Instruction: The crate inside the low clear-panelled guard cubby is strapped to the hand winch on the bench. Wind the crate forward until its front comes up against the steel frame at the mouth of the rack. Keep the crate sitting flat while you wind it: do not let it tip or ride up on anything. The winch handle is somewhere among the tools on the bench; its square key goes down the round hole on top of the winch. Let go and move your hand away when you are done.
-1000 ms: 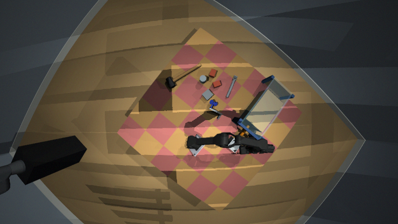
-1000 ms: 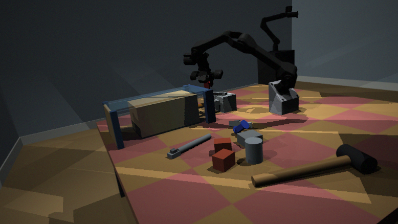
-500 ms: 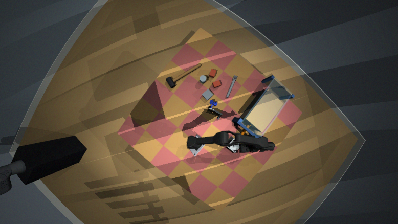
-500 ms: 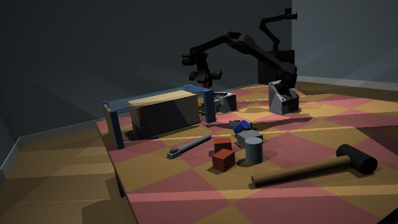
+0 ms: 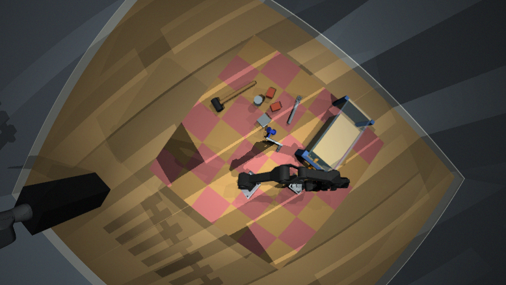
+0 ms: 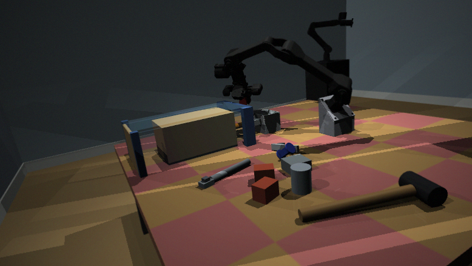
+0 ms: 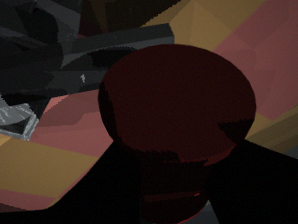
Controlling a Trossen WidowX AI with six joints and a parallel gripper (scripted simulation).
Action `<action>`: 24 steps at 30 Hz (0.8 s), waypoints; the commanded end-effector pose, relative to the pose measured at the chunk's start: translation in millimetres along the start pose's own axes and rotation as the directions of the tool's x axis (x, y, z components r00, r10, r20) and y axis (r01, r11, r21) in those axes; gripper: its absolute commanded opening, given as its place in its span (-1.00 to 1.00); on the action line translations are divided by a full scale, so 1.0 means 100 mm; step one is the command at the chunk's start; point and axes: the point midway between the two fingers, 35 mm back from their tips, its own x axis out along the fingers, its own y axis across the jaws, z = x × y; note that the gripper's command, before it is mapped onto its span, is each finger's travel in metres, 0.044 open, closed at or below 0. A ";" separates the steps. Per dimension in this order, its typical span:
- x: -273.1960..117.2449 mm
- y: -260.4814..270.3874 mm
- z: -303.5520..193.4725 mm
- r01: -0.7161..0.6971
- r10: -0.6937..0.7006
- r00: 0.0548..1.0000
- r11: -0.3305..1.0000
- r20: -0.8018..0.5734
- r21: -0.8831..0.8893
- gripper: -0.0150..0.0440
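The tan crate [image 5: 336,139] [image 6: 195,133] sits flat inside the clear-panelled cubby with blue posts [image 5: 300,153] [image 6: 247,125]. Its winch-side end is close to the frame at the mouth; I cannot tell if they touch. An orange strap [image 5: 311,162] runs from that end towards the grey winch [image 5: 295,187] [image 6: 268,120]. My gripper [image 6: 243,97] hangs just above the winch, beside the mouth. It is shut on the dark red knob [image 7: 176,106] [image 6: 243,100] of the winch handle. The handle's grey arm shows beneath the knob; its key is hidden.
Tools lie on the checked bench: a mallet [image 5: 231,95] [image 6: 369,198], a grey cylinder [image 6: 300,178], two red blocks [image 6: 264,189], a grey bar tool [image 5: 293,110] [image 6: 224,172], a grey block [image 5: 263,120] and a blue-knobbed crank [image 5: 272,134] [image 6: 283,146]. The arm's base [image 6: 335,118] stands behind.
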 end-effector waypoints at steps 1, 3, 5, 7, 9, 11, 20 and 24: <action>-0.06 0.04 0.20 -0.007 0.007 1.000 1.000 0.031 -0.013 -0.49; -0.07 0.05 0.22 -0.007 0.008 0.999 1.000 0.031 -0.013 -0.49; -0.08 0.06 0.24 -0.007 0.008 0.999 1.000 0.031 -0.013 -0.49; -0.09 0.07 0.26 -0.007 0.008 0.999 1.000 0.031 -0.013 -0.49; -0.10 0.07 0.28 -0.008 0.008 0.999 1.000 0.031 -0.013 -0.49; -0.11 0.08 0.30 -0.008 0.008 0.999 1.000 0.031 -0.013 -0.49; -0.15 0.13 0.39 -0.008 0.009 0.999 1.000 0.032 -0.013 -0.49; -0.17 0.16 0.42 -0.009 0.009 0.999 1.000 0.032 -0.014 -0.49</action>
